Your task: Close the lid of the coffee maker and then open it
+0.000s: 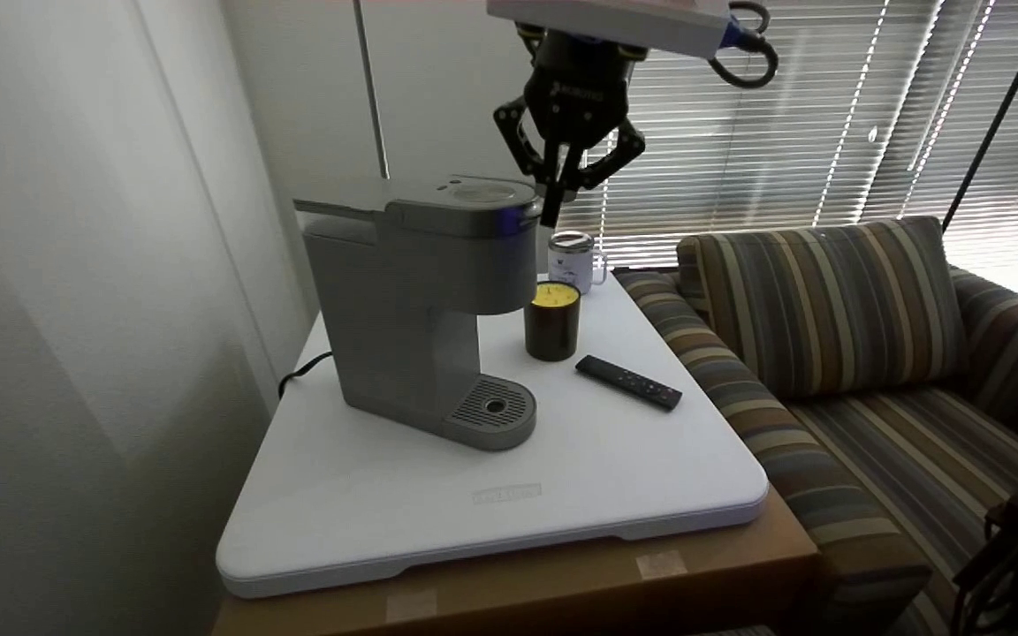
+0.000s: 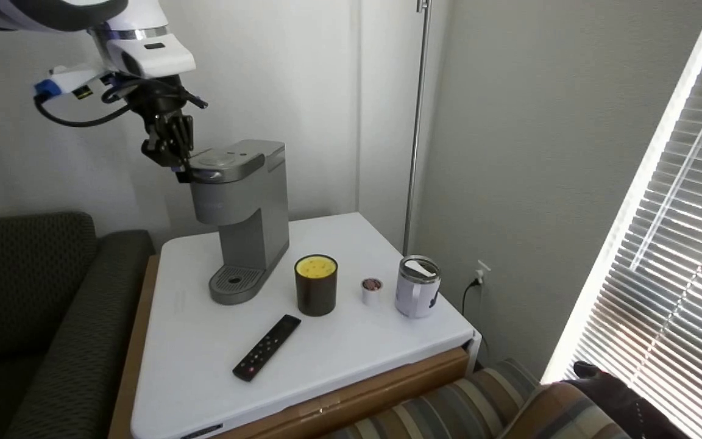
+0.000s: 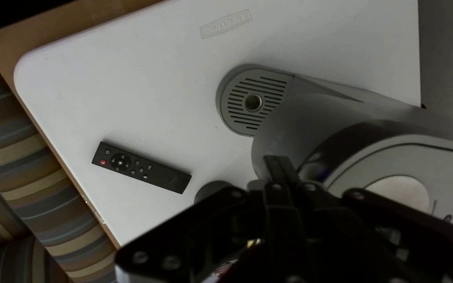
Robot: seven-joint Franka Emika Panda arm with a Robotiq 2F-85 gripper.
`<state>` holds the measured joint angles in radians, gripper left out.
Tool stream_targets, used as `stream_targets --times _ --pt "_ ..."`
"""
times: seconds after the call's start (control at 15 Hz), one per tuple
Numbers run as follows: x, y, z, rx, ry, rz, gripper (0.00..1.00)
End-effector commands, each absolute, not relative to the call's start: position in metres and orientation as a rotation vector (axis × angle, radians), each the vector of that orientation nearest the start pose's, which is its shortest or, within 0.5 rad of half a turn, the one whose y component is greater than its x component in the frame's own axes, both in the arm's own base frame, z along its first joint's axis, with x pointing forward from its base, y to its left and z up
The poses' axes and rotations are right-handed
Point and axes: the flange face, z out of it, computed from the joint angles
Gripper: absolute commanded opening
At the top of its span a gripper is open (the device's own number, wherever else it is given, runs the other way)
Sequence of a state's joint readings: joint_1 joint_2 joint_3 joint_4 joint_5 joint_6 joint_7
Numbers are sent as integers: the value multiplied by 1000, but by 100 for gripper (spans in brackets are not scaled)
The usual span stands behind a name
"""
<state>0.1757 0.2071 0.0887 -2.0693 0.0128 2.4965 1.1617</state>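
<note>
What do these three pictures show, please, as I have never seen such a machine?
This is a robot arm ending in a black two-fingered gripper. Two pictures come from cameras outside the robot; the wrist view comes from one on its wrist, so the gripper reaches in from below. On the white table stand a grey coffee maker with its lid down, a dark jar with yellow contents, a small cup and a mug; a black remote lies near the jar. The gripper is shut and holds nothing. Its tips are by the front of the coffee maker's top; whether they touch is unclear.
</note>
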Motion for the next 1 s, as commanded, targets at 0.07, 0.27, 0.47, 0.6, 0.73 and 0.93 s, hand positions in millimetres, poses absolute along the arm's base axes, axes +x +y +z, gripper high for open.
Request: stream_targets --times 0.07,0.27,0.47,0.6,0.73,0.93 --pt "563 150 365 -2615 1311 -294 0" --pt "559 148 372 -2592 1306 -327 0" --pt "554 144 376 -2619 1328 -316 0" --pt "550 138 376 -2643 1363 -307 0" --pt "545 132 373 -2654 1398 -295 0" --pt "541 122 361 -2634 1440 -292 0"
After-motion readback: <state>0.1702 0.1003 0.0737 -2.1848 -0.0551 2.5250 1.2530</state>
